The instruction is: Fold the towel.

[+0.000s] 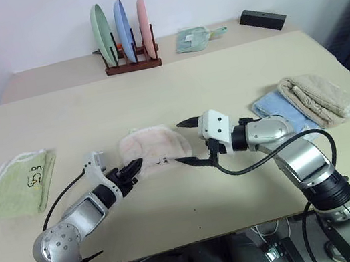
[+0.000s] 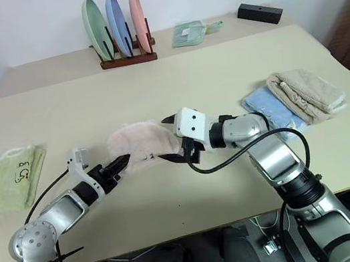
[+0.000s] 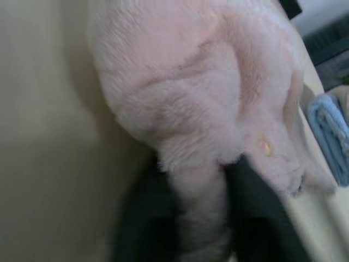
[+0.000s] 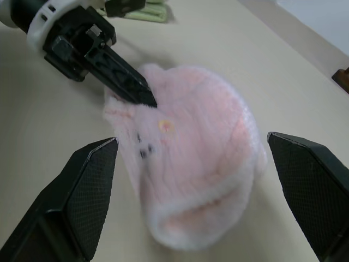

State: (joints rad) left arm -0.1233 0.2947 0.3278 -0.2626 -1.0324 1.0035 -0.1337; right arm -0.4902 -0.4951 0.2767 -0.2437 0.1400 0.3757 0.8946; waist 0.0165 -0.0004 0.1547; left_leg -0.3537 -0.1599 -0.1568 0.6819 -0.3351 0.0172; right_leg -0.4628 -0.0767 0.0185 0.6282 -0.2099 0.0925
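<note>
I see the towel (image 1: 154, 146) bunched in a pink heap near the middle of the table (image 1: 175, 90). My left gripper (image 1: 134, 168) is clamped on its near-left edge. My right gripper (image 1: 186, 142) hovers at its right side, jaws wide, holding nothing. A green towel (image 1: 21, 182) lies well to the left; blue (image 1: 273, 108) and beige (image 1: 318, 99) towels lie right. A plate rack (image 1: 127, 44) stands behind.

a folded light green towel (image 1: 20, 185) lies far left on the beige desk (image 1: 175, 90); folded blue (image 1: 273, 108) and beige towels (image 1: 318, 99) right; three plates in a wooden rack (image 1: 126, 41) far back.
</note>
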